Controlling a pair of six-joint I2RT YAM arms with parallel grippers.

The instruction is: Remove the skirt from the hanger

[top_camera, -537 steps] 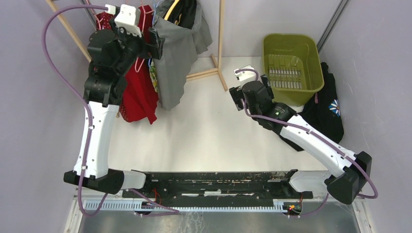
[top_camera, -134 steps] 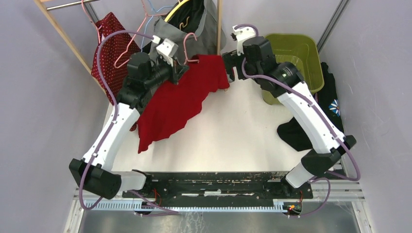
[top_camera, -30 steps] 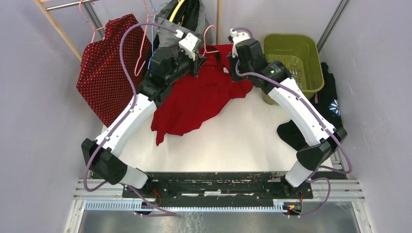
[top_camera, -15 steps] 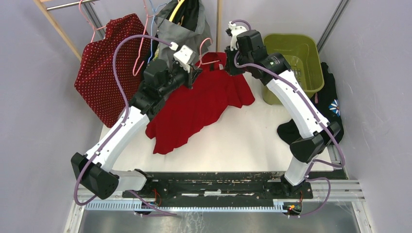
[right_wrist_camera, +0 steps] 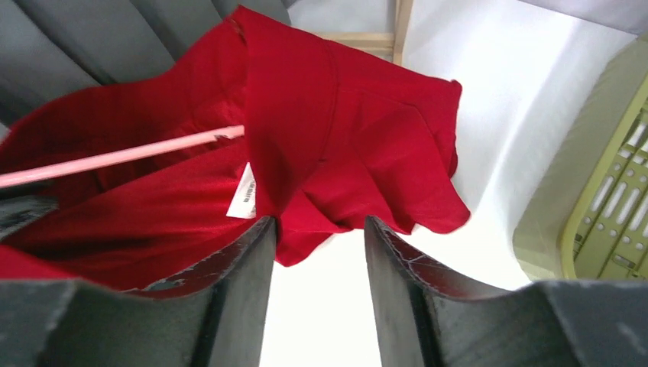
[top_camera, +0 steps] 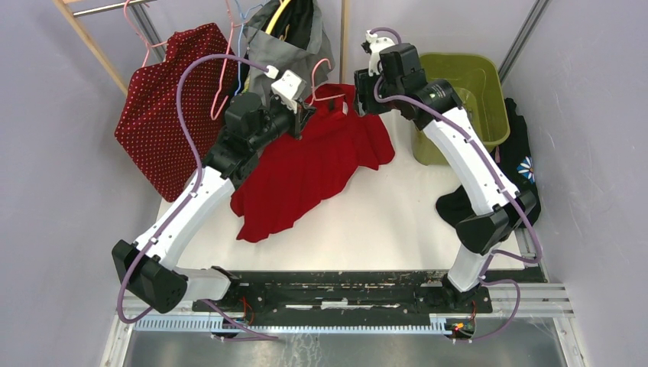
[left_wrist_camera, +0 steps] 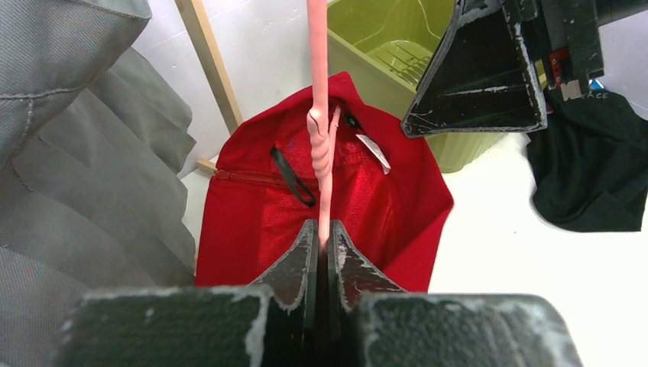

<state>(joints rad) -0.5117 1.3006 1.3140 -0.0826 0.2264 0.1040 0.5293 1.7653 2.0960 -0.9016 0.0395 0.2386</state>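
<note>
The red skirt (top_camera: 313, 164) hangs at the table's far centre with the pink hanger (left_wrist_camera: 319, 92) running into its waistband. Its hem drapes toward seven o'clock onto the white tabletop (top_camera: 382, 222), and a white label shows inside. The left gripper (left_wrist_camera: 321, 237) has its jaws clamped on the hanger wire. At the waist's two o'clock, the right gripper (right_wrist_camera: 317, 237) has its jaws apart. The green basket (top_camera: 477, 84) crowds three o'clock, and bare tabletop lies at five.
</note>
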